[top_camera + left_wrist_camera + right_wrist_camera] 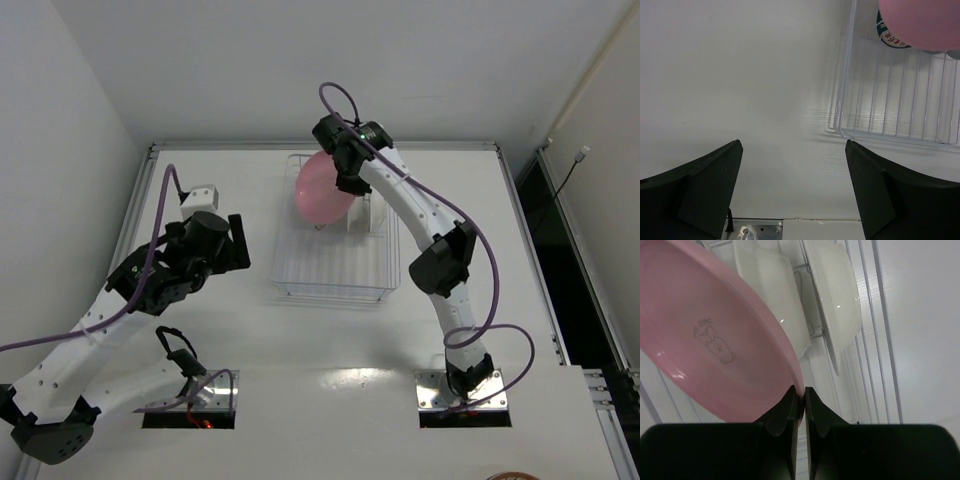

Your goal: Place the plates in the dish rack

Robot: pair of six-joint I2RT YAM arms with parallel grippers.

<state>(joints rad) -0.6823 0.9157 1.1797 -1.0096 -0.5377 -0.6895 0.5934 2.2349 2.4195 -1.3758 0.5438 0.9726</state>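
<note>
My right gripper [349,181] [804,390] is shut on the rim of the pink plate [323,188] [715,340] and holds it tilted over the far end of the wire dish rack [330,262] [890,105]. Two pale plates [775,295] [837,290] stand on edge in the rack's slots just beyond it; I cannot tell which is the glass one. In the left wrist view a dark teal band [890,39] peeks out under the pink plate [920,22]. My left gripper [236,243] [794,145] is open and empty, left of the rack.
A small white block [200,196] is mounted on the left gripper. The table's raised rim [320,146] runs just behind the rack. A metal base plate [757,230] shows at the near edge.
</note>
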